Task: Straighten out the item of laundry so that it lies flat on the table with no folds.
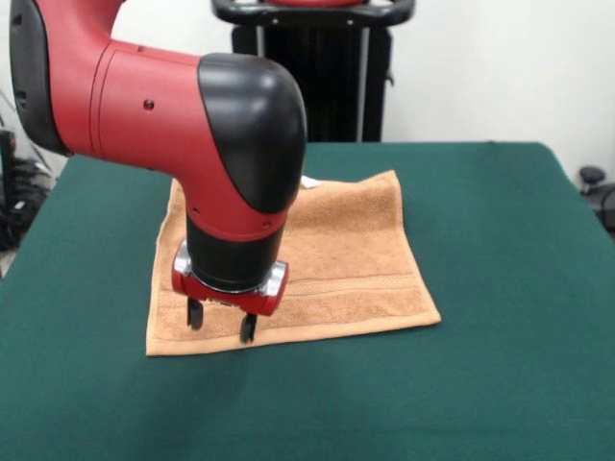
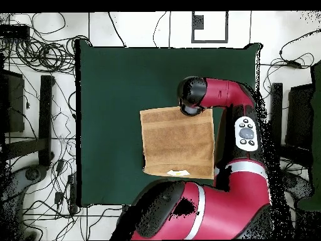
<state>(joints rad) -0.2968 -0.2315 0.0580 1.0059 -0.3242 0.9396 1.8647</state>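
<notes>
The light orange-tan towel lies spread out on the dark green table, with a woven band running near its near edge. Its small white tag shows at the far edge. My gripper hangs over the towel's near left corner, fingers apart and pointing down, their tips at or just above the cloth, with nothing between them. In the overhead view the towel looks flat and roughly square with its tag on the bottom edge. The arm's wrist covers the gripper at the towel's top right corner.
The red arm runs along the towel's right side in the overhead view. The black pedestal stands behind the table's far edge. Cables lie on the floor beyond the table's left side.
</notes>
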